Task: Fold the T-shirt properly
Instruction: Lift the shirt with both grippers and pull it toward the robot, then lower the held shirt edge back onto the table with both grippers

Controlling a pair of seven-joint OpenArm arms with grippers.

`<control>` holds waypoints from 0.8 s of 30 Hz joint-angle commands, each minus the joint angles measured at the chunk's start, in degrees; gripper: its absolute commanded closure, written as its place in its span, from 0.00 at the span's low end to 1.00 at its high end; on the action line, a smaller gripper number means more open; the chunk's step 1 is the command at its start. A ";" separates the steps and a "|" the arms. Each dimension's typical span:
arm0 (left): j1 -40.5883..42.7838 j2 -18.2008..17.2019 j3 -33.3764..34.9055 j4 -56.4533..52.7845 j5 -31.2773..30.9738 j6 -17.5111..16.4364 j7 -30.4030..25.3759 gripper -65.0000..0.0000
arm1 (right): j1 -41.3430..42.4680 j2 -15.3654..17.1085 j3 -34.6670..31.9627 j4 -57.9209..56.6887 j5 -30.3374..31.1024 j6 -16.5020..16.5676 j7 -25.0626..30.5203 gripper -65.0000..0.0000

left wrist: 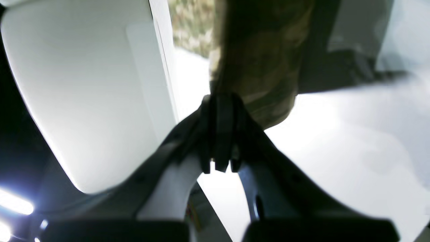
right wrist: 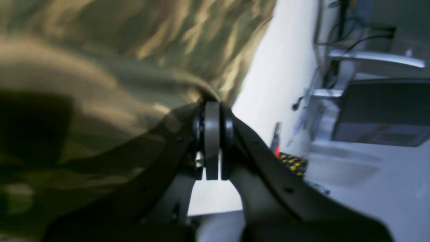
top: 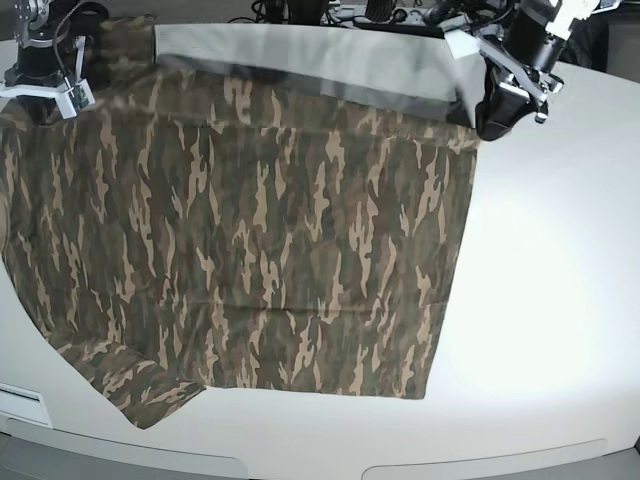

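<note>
The bench [top: 560, 300] was white and smooth. Glaring white lights [left wrist: 15, 201] shone in a dark area beyond its edge in the left wrist view. In the right wrist view, dark cables [right wrist: 356, 25] ran near metal framing [right wrist: 376, 57].

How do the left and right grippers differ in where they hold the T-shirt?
The left gripper is at the shirt's corner on the base view's right; the right gripper is near that view's left edge. Both grippers are cut off by the top edge of the frame there. Both are shut on cloth.
</note>
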 commanded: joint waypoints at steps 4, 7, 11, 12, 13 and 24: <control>0.09 -0.81 -4.79 0.92 -2.84 0.92 -2.95 1.00 | 2.10 1.44 1.95 1.01 -0.70 -0.66 2.16 1.00; 0.09 -0.79 -6.99 0.92 -6.25 0.90 -9.38 1.00 | 4.37 1.46 2.86 1.01 -0.22 -0.66 3.72 1.00; -2.38 -0.66 -8.44 0.92 -12.50 -0.96 -15.34 1.00 | 7.78 1.46 2.86 0.87 4.39 0.07 5.92 1.00; -3.78 -0.35 -8.44 0.92 -14.25 -1.95 -15.32 1.00 | 8.76 1.46 2.86 0.68 6.45 1.18 6.80 1.00; -5.22 -0.13 -8.44 0.92 -16.11 -2.54 -15.34 1.00 | 9.62 1.44 2.86 0.33 8.24 2.64 7.52 1.00; -16.70 4.37 -8.37 -6.03 -26.08 -4.92 -21.31 1.00 | 21.24 1.44 2.82 -10.43 15.61 7.87 10.38 1.00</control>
